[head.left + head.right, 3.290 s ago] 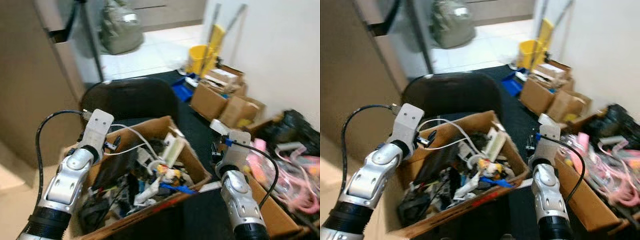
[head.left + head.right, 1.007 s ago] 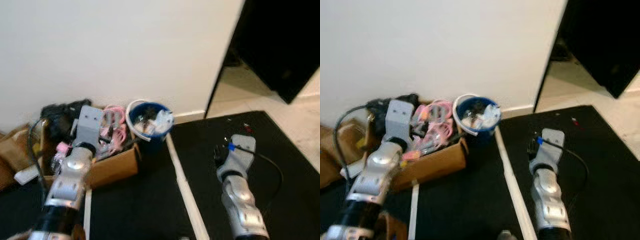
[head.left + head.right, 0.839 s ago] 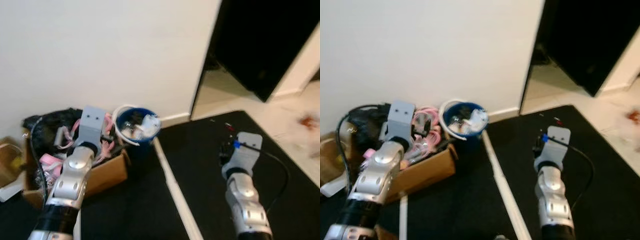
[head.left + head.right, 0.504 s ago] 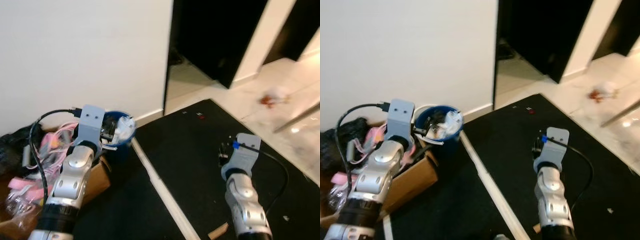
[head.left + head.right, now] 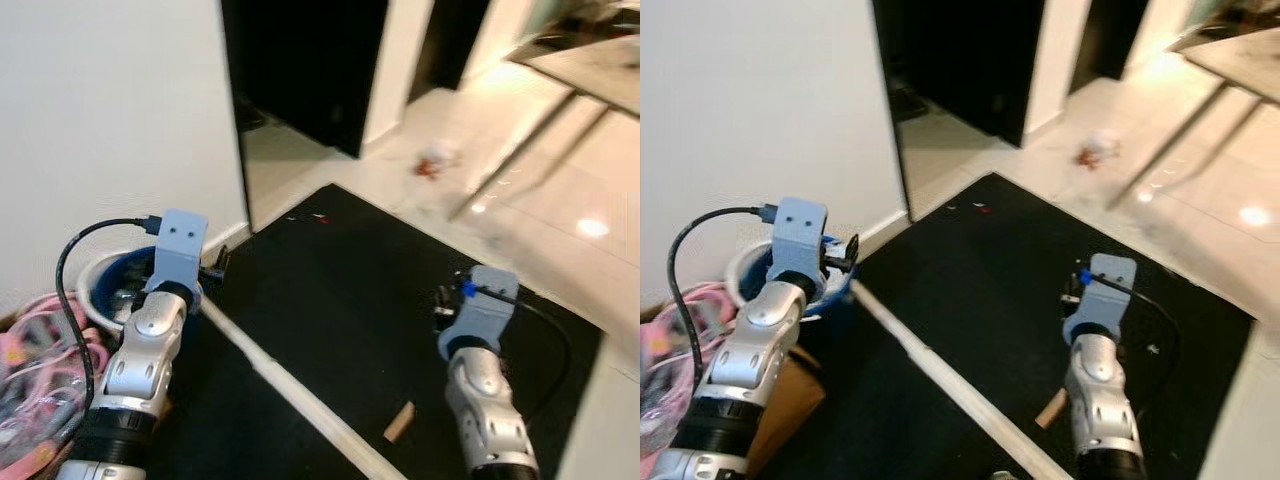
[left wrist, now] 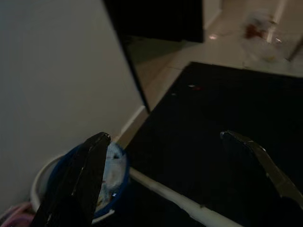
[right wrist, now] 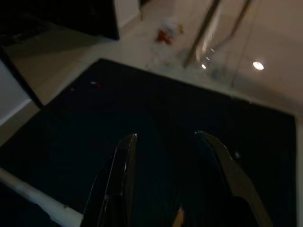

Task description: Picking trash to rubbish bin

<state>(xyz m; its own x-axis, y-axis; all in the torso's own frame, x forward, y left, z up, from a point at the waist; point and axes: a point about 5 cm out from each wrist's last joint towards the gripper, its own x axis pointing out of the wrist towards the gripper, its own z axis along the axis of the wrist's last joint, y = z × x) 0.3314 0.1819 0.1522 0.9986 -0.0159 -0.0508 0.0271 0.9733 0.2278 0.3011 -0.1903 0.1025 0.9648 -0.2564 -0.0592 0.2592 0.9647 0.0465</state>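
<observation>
Both end effectors, left (image 6: 175, 165) and right (image 7: 168, 175), are hanging spread and empty, the left by the blue bin, the right over the black mat (image 5: 380, 300). I'm seeing the blue bin (image 6: 111, 182) at far left, partly cut off; blurry reddish trash (image 5: 432, 162) is lying far off on tile.

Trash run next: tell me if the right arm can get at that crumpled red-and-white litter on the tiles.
Probably not from here. The litter lies far across the black mat, well beyond the open right gripper; nothing blocks it, so walking closer should do.

We see a blue rubbish bin (image 5: 112, 290) with a white rim, a black mat (image 5: 380, 310), pink cables (image 5: 35, 370), and red-and-white trash (image 5: 433, 162).
</observation>
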